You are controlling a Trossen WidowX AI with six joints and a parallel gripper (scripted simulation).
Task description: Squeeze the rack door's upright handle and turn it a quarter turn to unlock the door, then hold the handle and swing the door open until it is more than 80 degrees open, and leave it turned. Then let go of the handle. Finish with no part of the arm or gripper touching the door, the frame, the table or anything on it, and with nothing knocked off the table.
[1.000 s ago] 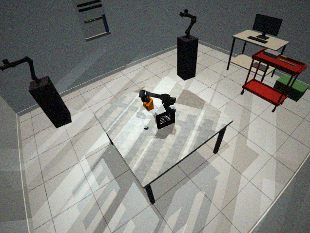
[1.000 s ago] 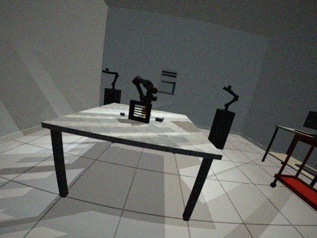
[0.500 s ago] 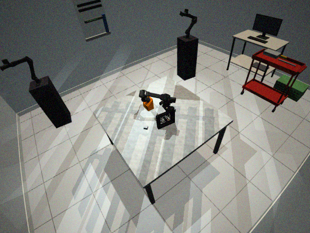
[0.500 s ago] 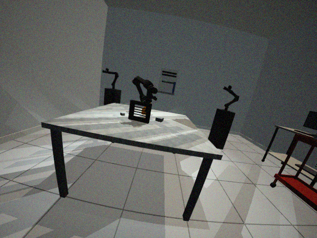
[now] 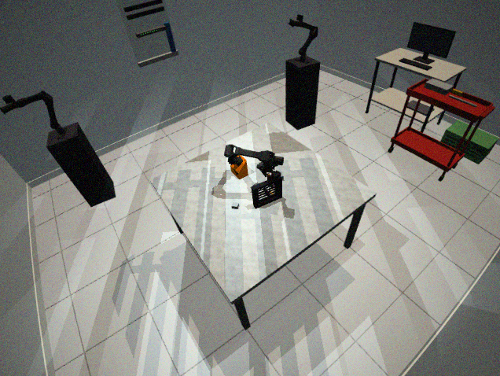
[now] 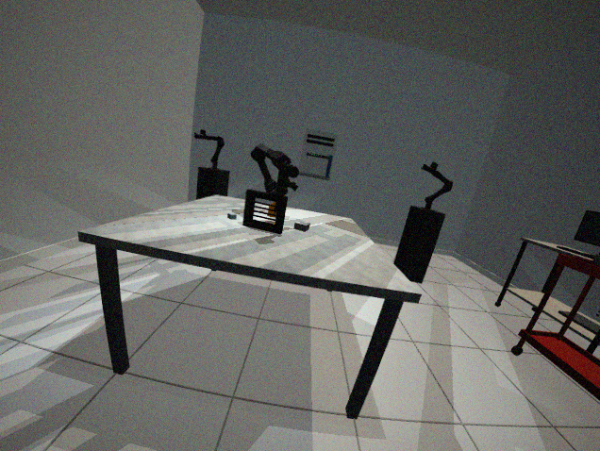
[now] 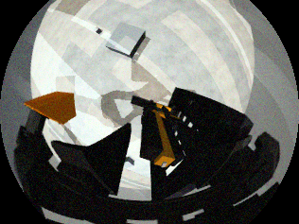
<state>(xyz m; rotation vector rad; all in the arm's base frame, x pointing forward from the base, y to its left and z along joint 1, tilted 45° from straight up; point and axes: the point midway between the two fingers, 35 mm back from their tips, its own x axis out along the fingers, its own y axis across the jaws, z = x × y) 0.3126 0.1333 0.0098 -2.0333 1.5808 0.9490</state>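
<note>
Since we're starting with the handle [image 7: 164, 141], it's the orange bar low and just right of centre in the wrist view, near the inner side of one finger. Its long axis runs almost up and down that view, leaning a bit, with the squared end pointing toward the wrist camera. We can't really tell the door's angle, but a dark slotted panel [image 7: 210, 114] sits right beside the bar.

Our gripper [image 5: 273, 174] [image 7: 154, 127] is a bit past half open, and we can't tell whether either finger touches the bar. The arm [image 5: 252, 152] [image 6: 264, 167] reaches out high, then bends down at the wrist by the black rack [image 5: 254, 197] [image 6: 247, 208], which stands upright on the table [image 5: 242, 258] [image 6: 242, 264]. We've also got a grey block [image 6: 301, 226] near the rack.
</note>
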